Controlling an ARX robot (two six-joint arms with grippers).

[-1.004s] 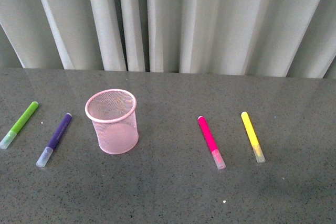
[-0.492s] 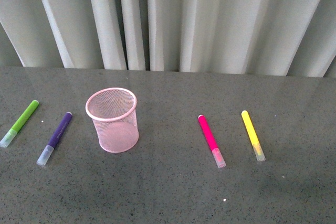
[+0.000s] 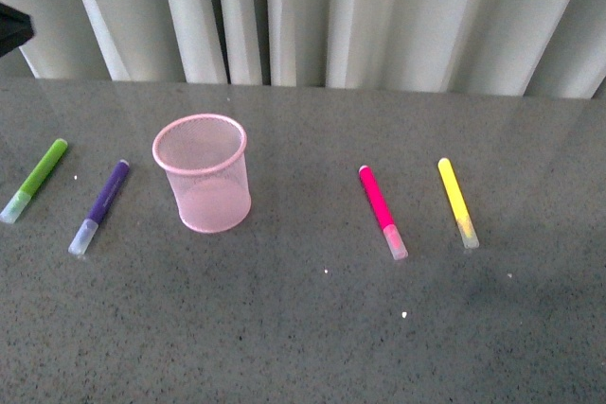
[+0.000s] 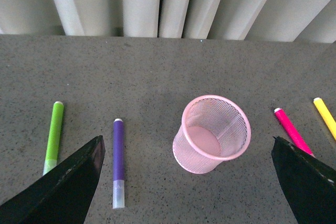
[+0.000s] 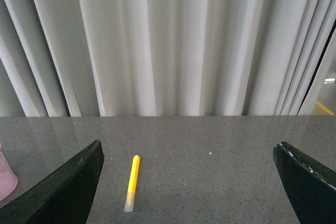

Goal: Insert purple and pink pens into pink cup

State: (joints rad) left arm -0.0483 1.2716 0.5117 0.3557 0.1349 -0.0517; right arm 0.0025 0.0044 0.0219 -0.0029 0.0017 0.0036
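**Both hands open and empty, pens lying either side of the cup**

My left hand (image 4: 187, 145) is released: in its wrist view the two dark jaws stand wide apart with nothing between them. It hangs above the worktop (image 3: 303, 328), touching none of the things below. My right hand (image 5: 187, 145) is released too, with its jaws spread just as wide and nothing held.

In the front view the pink cup (image 3: 213, 201) stands upright on the grey speckled worktop, mouth up, its mesh walls see-through. The purple pen (image 3: 99, 207) lies flat at the cup's 9 o'clock, near it but not touching. Its clear cap points toward 7 o'clock. The lime green marker (image 3: 36, 177) lies further out at 9 o'clock, roughly parallel to the purple pen.

The pink pen (image 3: 381, 210) lies flat at the cup's 3 o'clock, well apart from it, with its clear cap toward 5 o'clock. The yellow marker (image 3: 456, 201) lies at the pink pen's 3 o'clock, near it and nearly parallel.

Pale pleated curtains (image 3: 379, 16) hang along the worktop's far edge at 12 o'clock. A dark shape sits at the upper left border of the front view, and I cannot tell what it is.
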